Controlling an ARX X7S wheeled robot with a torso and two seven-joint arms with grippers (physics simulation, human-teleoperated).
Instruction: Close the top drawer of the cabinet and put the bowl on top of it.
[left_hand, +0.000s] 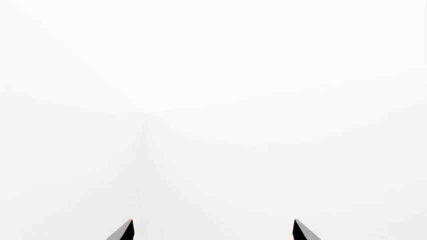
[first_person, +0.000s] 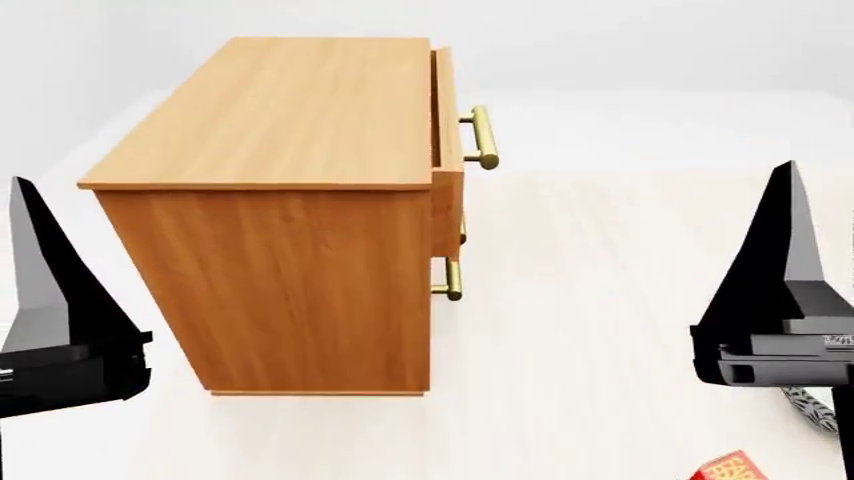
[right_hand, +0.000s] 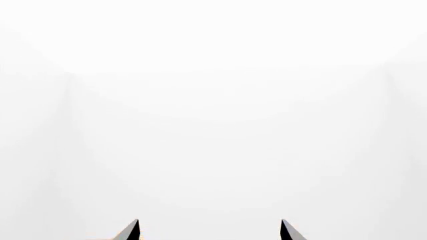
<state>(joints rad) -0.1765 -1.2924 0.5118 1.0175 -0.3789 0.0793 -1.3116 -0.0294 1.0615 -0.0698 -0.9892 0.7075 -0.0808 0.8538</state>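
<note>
The honey-brown cabinet (first_person: 287, 200) stands on the floor at centre left in the head view, with its drawer fronts facing right. Its top drawer (first_person: 446, 110) sticks out a little from the body, and the brass bar handle (first_person: 482, 138) points right. The cabinet's flat top is bare. Under my right arm, at the lower right edge, only a dark-patterned sliver of the bowl (first_person: 809, 406) shows. My left gripper (left_hand: 213, 231) and right gripper (right_hand: 210, 231) are both open, with nothing between the fingertips, and face blank white. Both hang in the foreground, apart from the cabinet.
A lower drawer handle (first_person: 450, 280) juts right from the cabinet front. A small red object (first_person: 729, 468) lies on the pale floor at the bottom right. White walls stand behind the cabinet.
</note>
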